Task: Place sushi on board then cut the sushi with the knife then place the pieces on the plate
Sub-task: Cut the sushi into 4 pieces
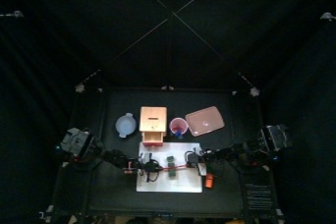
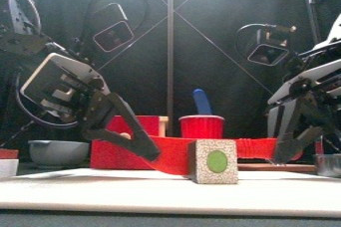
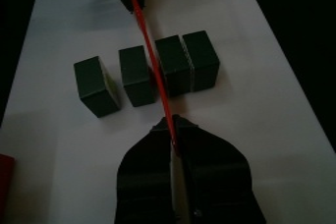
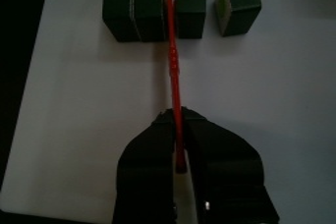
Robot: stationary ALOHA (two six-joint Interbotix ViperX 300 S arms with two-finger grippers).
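One blue knife (image 2: 201, 102) in cup (image 2: 202, 127) | left end effector (image 3: 171, 135), right end effector (image 4: 174, 120) clamp red knife (image 4: 171, 31) across sushi (image 2: 214, 161)

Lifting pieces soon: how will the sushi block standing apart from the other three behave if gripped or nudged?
The lone block has flat faces and sits squarely on the white board, so it probably won't roll. It looks rigid, likely easy to pinch. Squat, it probably won't topple if the red knife nudges it.
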